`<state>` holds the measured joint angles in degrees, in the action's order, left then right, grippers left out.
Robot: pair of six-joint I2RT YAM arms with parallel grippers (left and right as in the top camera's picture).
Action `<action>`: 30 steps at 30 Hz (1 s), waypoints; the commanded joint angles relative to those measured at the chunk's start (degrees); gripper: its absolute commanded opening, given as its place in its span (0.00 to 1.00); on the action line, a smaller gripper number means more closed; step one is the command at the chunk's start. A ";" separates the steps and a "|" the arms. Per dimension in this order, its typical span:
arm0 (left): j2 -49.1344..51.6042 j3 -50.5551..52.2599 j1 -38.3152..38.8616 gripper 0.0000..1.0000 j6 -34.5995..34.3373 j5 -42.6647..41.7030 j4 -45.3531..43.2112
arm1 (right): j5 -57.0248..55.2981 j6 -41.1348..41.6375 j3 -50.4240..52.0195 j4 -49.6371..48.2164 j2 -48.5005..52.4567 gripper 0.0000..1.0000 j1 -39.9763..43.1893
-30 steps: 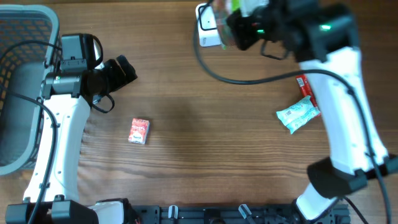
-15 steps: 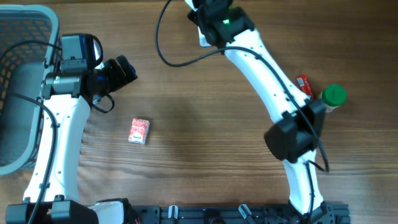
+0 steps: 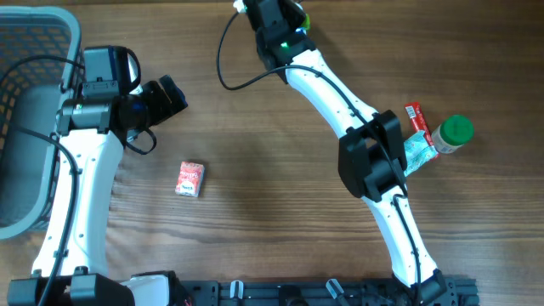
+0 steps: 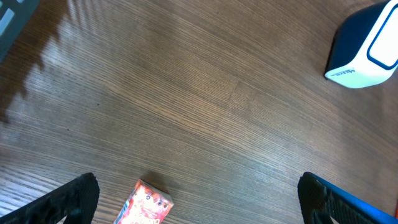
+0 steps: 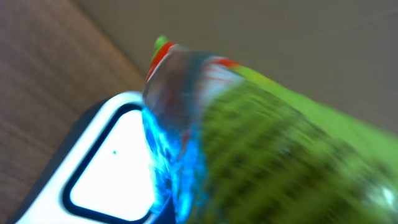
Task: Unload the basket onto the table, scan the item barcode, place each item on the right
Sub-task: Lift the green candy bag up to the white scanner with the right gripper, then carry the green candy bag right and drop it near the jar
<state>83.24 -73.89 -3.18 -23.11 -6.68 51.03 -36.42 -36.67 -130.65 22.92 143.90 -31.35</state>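
My right gripper [image 3: 274,14] is at the table's far edge, shut on a green packet [image 5: 280,143] that fills the blurred right wrist view. The packet's clear end glows blue just above the white window of the barcode scanner [image 5: 109,168]. In the overhead view my right arm covers the scanner. The left wrist view shows the scanner [image 4: 367,46] as a white and dark blue box at the upper right. My left gripper [image 3: 174,93] hangs open above the table, with nothing between its fingers [image 4: 74,199]. A small red box [image 3: 190,178] lies below and right of the left gripper.
A grey mesh basket [image 3: 34,19] stands at the left edge. At the right lie a red tube [image 3: 414,115], a green-capped bottle [image 3: 455,133] and a teal packet [image 3: 419,154], close to my right arm's elbow.
My right arm has swung left along the far edge with the green packet, ending over the scanner. The bottle is now uncovered, the teal packet partly covered. The left arm has not moved.
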 commanded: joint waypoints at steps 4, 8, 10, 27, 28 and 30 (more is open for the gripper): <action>0.24 0.07 -0.33 1.00 0.42 0.37 -0.15 | -0.59 4.94 -1.25 0.02 -0.35 0.04 -0.07; 0.24 0.07 -0.31 1.00 0.42 0.37 -0.15 | -2.34 8.33 -1.25 1.60 -4.57 0.04 -0.09; 0.24 0.07 -0.31 1.00 0.42 0.37 -0.15 | -2.14 8.61 -1.25 3.50 -8.20 0.04 -0.09; 0.24 0.07 -0.33 1.00 0.42 0.37 -0.15 | 26.27 38.38 -0.70 62.93 -30.10 0.04 9.57; 0.24 0.07 -0.33 1.00 0.42 0.37 -0.15 | 29.03 38.38 -0.15 65.18 -29.88 0.04 10.84; 0.24 0.07 -0.33 1.00 0.42 0.37 -0.15 | 33.59 38.32 2.80 68.81 -29.29 0.04 13.86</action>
<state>83.26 -73.89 -3.18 -23.11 -6.68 51.03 -16.53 -2.79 -131.46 88.55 111.87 -21.76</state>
